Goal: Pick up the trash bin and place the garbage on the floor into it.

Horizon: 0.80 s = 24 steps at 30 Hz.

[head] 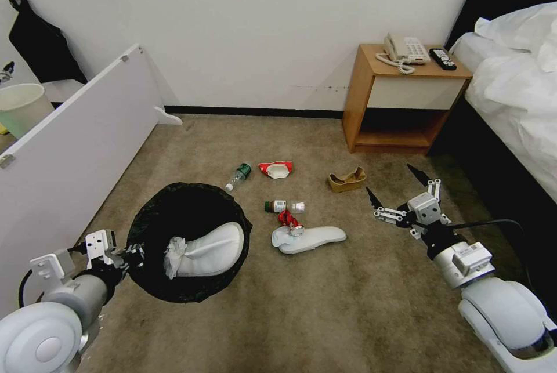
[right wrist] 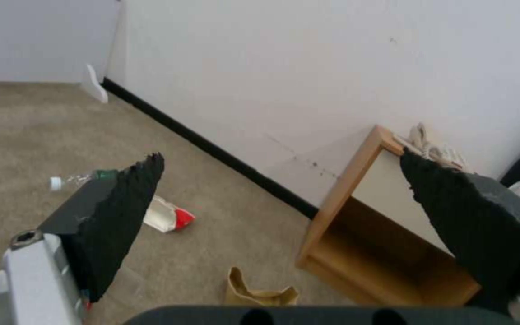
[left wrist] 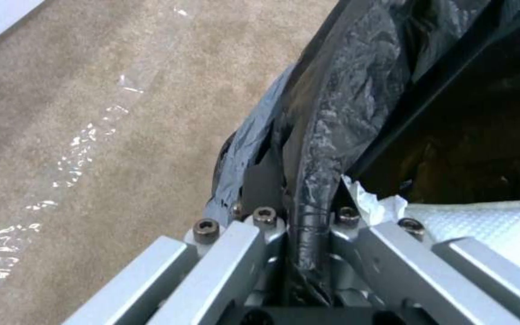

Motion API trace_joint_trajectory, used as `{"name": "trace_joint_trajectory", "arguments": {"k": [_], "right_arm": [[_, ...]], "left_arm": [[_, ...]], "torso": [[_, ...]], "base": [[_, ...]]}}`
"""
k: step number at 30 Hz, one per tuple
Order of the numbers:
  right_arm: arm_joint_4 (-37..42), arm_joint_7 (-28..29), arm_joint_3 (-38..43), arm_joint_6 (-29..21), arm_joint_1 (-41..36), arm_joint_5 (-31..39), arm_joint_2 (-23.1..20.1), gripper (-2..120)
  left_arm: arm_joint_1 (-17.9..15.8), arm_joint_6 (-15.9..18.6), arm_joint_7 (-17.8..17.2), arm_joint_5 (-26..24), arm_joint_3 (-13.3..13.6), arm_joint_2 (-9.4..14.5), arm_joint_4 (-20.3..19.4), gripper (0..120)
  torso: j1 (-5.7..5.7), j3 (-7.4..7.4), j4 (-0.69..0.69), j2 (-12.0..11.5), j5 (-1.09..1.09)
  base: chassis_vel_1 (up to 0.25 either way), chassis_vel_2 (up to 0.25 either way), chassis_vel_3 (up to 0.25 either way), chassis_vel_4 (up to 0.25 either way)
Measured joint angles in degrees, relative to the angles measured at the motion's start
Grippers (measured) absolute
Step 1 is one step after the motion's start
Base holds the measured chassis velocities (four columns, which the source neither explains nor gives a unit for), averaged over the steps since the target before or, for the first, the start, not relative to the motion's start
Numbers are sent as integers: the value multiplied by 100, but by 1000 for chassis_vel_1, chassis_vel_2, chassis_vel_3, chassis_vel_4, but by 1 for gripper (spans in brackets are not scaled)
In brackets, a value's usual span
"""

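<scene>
Meanwhile left gripper (left wrist: 308, 253) fingers clamp trash bin (head: 188, 242) rim; right gripper (head: 395, 186) fingers wide.

The left gripper (left wrist: 308, 253) is clamped on the bag-covered rim of the trash bin (left wrist: 356, 90), black plastic pinched between its metal fingers (left wrist: 236, 253). Inside lie crumpled white tissue (left wrist: 371, 203) and a white slipper (left wrist: 483, 225); beige floor (left wrist: 91, 135) beside
</scene>
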Motion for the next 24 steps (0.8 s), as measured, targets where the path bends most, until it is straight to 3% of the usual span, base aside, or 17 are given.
{"name": "trace_joint_trajectory", "arguments": {"k": [15,24], "right_arm": [[-88,-46,-24,-47,6,59,28,100],[-81,-76,-28,-65,-43,80,19,100]], "left_arm": [[-60,-21,-1,56,110,-66,82,1],[-65,-23,-2,74,109,-81,103,1]], "torso": [[0,0,0,0,0],[0,0,0,2,0]], "base": [[0,0,0,0],[-86,85,102,-86]]}}
